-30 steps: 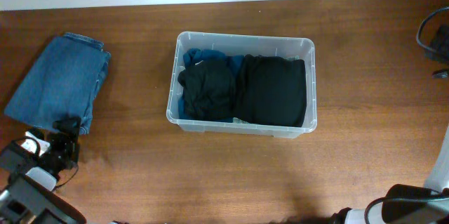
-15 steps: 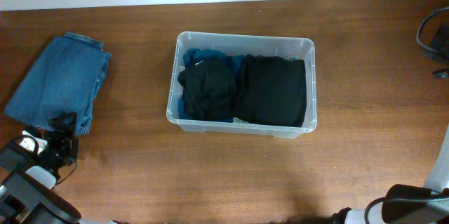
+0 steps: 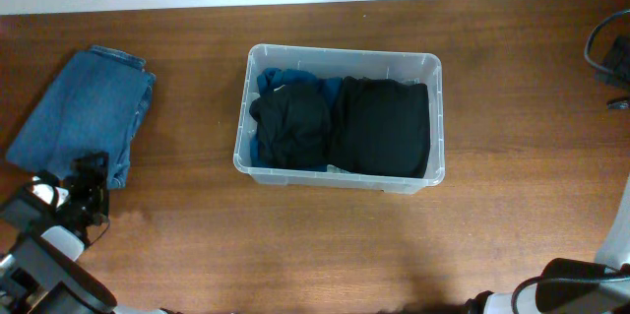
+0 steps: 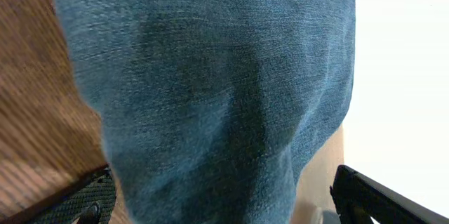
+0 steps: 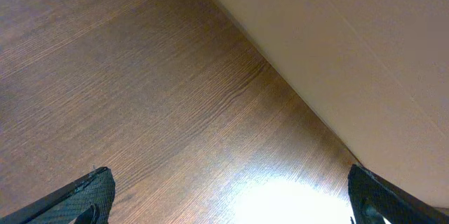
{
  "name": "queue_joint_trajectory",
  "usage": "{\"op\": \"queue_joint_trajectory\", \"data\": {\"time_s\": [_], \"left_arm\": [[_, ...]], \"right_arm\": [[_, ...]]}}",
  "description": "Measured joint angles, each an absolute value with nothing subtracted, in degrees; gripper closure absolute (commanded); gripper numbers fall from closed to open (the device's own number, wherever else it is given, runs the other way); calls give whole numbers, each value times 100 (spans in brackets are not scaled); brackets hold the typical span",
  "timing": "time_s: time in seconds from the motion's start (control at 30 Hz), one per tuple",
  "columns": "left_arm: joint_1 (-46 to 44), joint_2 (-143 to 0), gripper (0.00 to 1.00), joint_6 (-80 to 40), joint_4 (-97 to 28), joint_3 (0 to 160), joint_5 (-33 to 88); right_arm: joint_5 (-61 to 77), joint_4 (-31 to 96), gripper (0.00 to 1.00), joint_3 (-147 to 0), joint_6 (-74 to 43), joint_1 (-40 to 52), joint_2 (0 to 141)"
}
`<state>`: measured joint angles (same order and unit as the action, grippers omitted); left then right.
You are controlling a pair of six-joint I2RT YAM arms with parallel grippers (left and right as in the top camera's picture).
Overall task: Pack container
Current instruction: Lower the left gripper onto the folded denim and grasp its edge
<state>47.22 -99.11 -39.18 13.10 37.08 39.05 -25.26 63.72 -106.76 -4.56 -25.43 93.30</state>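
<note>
Overhead view of a brown wooden worktop (image 3: 512,78). The clear plastic container (image 3: 335,178) sits at the centre of the frame, holding two folded black garments (image 3: 384,127) side by side over a blue one (image 3: 271,80). Folded blue jeans (image 3: 84,112) lie at the far left, well apart from the container. The left gripper (image 3: 94,178) is at the lower left, at the near end of the jeans, jaws wide; its wrist view is filled with denim. The right gripper (image 5: 238,206) faces bare wood near a worktop edge, jaws wide and empty. The step in hand appears to be grasping the jeans. It is best to close over the thick folded end so all layers lift together, then raise them clear of the container's rim. Bare wood between jeans and container leaves a free path. Dark cables (image 3: 605,53) sit at the upper right.
</note>
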Motion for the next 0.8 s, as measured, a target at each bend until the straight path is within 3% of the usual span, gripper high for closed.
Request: {"op": "queue_joint_trajectory", "data": {"time_s": [0.47, 0.8], "left_arm": [[4539, -9933, 1, -4038, 1492, 3734, 3520], [4534, -10501, 0, -4392, 2427, 3861, 3782]], "right_arm": [[-2523, 6372, 2, -10676, -456, -2543, 9330], [-2526, 6372, 1, -10676, -454, -2543, 9330]]}}
